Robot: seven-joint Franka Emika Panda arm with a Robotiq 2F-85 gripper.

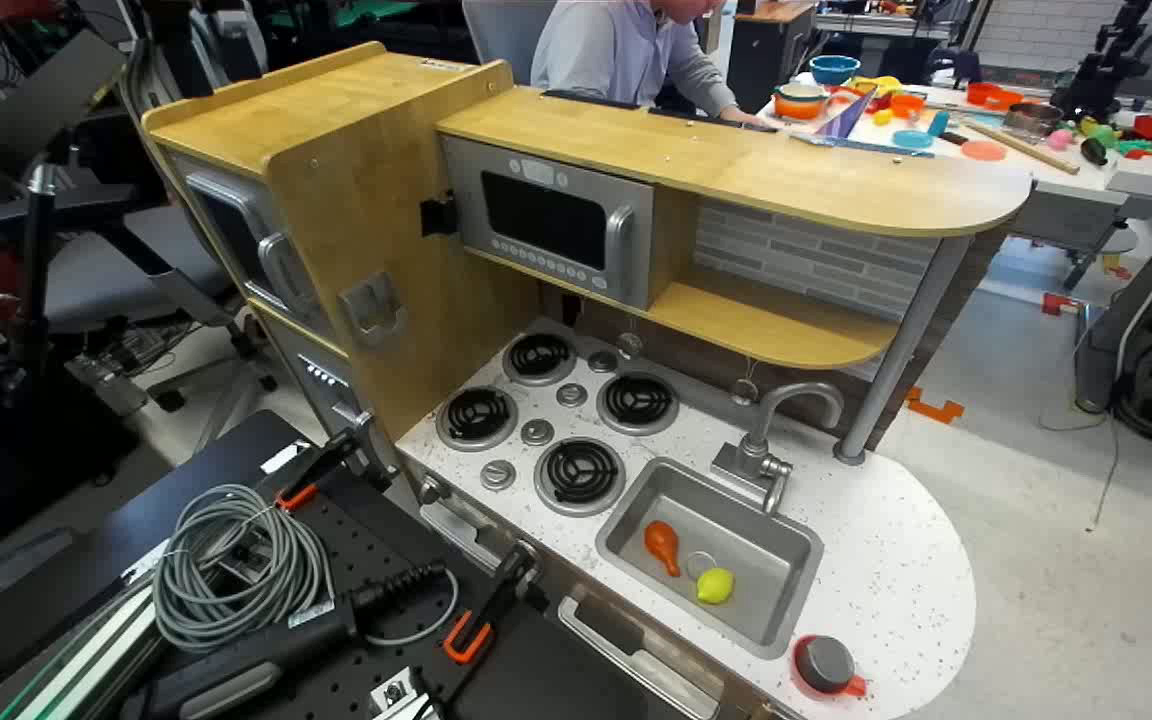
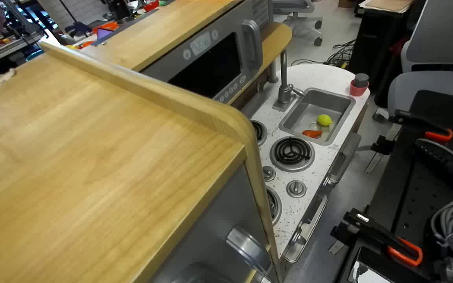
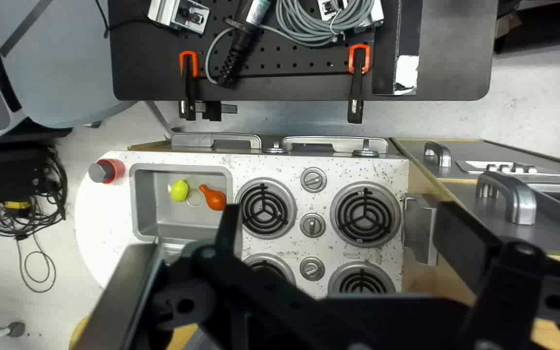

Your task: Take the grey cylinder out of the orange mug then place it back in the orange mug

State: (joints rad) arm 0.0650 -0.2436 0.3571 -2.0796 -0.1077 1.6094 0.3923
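The orange mug, reddish in colour, stands upright on the white counter beside the sink's end in both exterior views (image 1: pixel 855 687) (image 2: pixel 357 90) and in the wrist view (image 3: pixel 119 169). The grey cylinder sits in the mug with its top sticking out above the rim; it shows in both exterior views (image 1: pixel 826 661) (image 2: pixel 361 80) and in the wrist view (image 3: pixel 99 172). My gripper (image 3: pixel 343 226) shows only in the wrist view. Its fingers are wide apart with nothing between them. It is high above the stove, well away from the mug.
The sink (image 1: pixel 786 600) holds an orange, bulb-shaped toy (image 1: pixel 660 545) and a yellow lemon (image 1: pixel 715 586). A faucet (image 1: pixel 761 450) rises behind it. The microwave shelf (image 1: pixel 736 165) and tall wooden cabinet (image 2: pixel 112 177) stand above the counter. A black table (image 3: pixel 289 87) with clamps and cables is close by.
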